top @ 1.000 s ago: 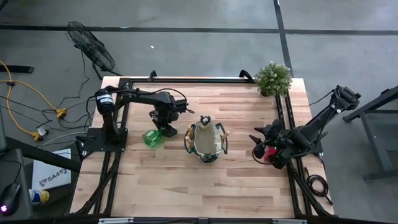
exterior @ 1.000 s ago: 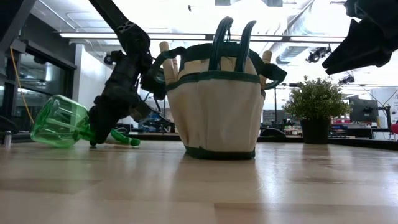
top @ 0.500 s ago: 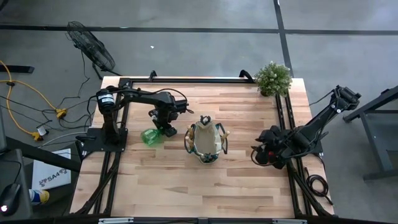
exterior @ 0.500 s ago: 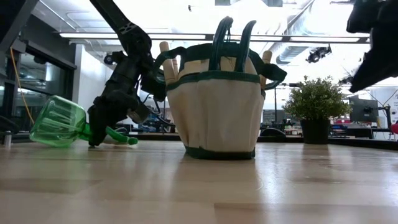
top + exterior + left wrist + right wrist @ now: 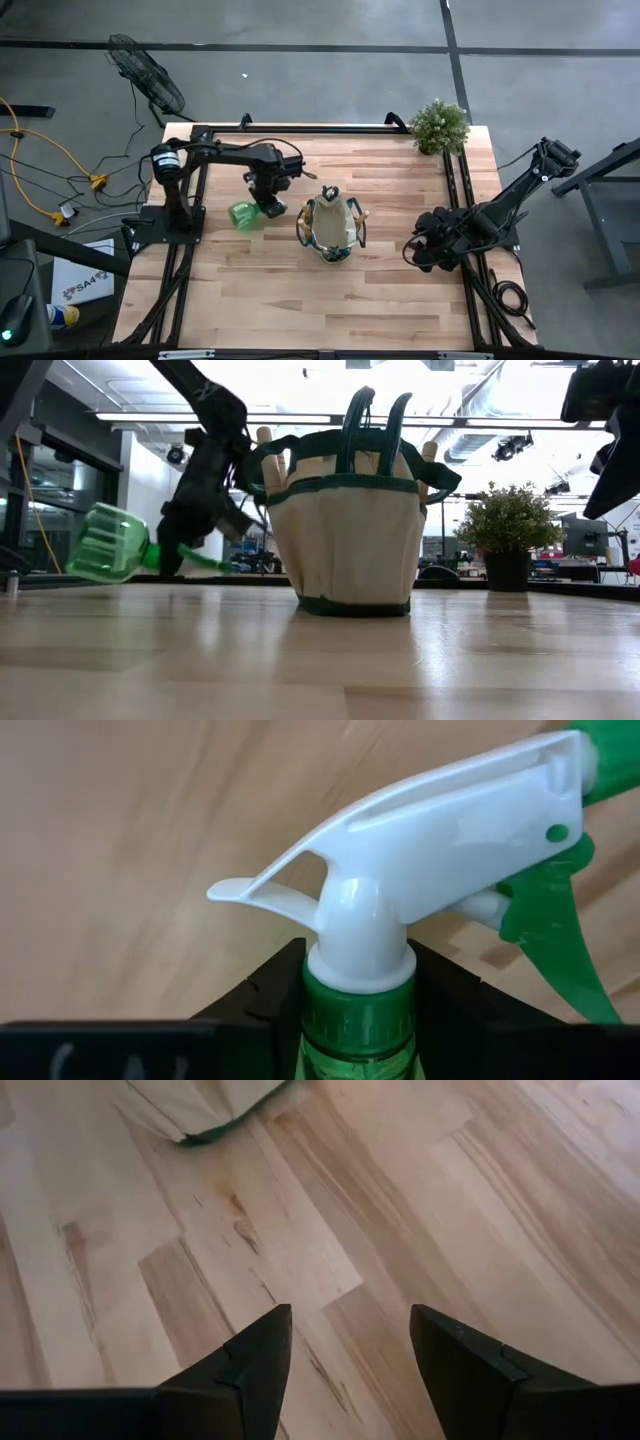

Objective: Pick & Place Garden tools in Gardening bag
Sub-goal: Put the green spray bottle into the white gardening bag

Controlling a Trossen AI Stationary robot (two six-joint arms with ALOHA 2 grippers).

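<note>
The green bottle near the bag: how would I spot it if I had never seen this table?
Start at the beige gardening bag in the middle of the wooden table. Just to its left in the overhead view, the left gripper is clamped on the neck of the spray bottle. It is the only see-through green thing, with a white trigger head.

Spray bottle (image 5: 360, 1020) body below frame edge

Robotics lab: concrete floor (image 5: 300, 80), framed workbench (image 5: 330, 290), monitors (image 5: 585, 538).
</note>
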